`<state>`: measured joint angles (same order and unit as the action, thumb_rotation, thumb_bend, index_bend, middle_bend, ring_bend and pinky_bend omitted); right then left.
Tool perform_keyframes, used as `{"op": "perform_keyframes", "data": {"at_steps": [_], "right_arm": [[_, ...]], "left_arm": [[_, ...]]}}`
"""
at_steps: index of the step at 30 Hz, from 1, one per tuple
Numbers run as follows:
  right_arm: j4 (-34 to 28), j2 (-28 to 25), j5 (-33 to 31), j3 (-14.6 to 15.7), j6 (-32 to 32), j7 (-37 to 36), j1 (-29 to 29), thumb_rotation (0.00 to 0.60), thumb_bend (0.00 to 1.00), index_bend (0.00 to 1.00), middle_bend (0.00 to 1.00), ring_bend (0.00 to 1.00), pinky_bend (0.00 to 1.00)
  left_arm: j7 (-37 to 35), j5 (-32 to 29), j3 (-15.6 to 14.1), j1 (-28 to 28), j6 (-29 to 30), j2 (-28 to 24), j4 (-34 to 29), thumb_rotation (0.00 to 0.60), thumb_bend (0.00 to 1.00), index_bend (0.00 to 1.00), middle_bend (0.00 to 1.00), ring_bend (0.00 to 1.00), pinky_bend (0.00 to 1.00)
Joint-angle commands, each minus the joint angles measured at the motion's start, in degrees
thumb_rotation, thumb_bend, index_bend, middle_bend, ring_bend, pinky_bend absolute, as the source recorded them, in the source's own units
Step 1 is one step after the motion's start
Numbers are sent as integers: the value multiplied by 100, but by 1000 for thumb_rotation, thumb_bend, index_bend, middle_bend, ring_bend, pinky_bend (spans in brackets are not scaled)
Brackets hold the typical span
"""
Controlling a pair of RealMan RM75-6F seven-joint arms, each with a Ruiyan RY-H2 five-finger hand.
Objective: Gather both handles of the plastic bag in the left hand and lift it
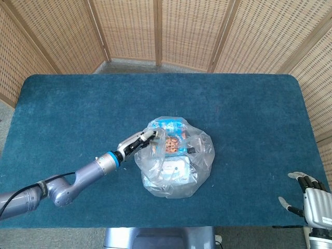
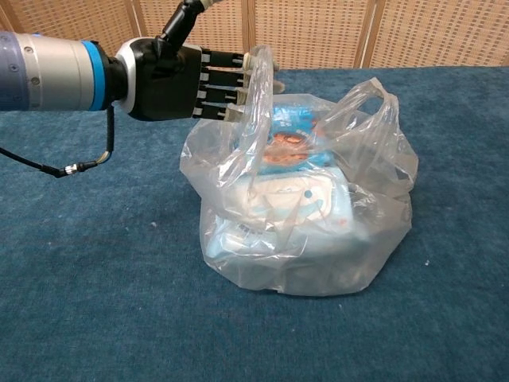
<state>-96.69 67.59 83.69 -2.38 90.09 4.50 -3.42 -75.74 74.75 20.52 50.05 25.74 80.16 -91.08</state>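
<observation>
A clear plastic bag (image 1: 174,163) (image 2: 310,231) stands in the middle of the blue table, holding a blue snack packet (image 2: 290,131) and a white pack (image 2: 294,199). Its left handle (image 2: 258,103) stands up and is pushed rightward over the bag. My left hand (image 1: 137,142) (image 2: 187,79) is level at that handle, fingers straight and apart, their tips behind the handle's plastic; nothing is gripped. The bag's right handle (image 2: 370,95) stands free. At the table's near right corner my right hand (image 1: 316,199) rests with its fingers spread, holding nothing.
The blue cloth table (image 1: 249,119) spreads wide around the bag. Wicker screens (image 1: 155,31) close off the far side. A thin cable (image 2: 87,163) hangs under my left forearm.
</observation>
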Motion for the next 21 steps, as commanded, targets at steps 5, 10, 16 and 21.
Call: {"op": "perform_keyframes", "data": {"at_steps": [5, 10, 16, 21], "right_arm": [[3, -26, 32, 5, 30, -29, -24, 534, 215, 281, 275, 264, 227], [0, -37, 46, -5, 39, -48, -27, 533, 215, 281, 275, 264, 226], [14, -38, 62, -11, 62, -60, -40, 532, 216, 281, 275, 264, 226], [25, -25, 77, -30, 71, -77, -32, 532, 215, 281, 275, 264, 226]], "left_arm": [[-1875, 412, 431, -191, -185, 264, 300, 0, 188, 266, 199, 105, 145], [-3237, 946, 358, -346, -47, 246, 362, 0, 188, 266, 199, 116, 163], [-4683, 1977, -86, -334, 676, -6, 635, 0, 190, 266, 199, 138, 198], [-5149, 2402, -577, 44, 850, -32, 1024, 0, 189, 266, 199, 138, 198]]}}
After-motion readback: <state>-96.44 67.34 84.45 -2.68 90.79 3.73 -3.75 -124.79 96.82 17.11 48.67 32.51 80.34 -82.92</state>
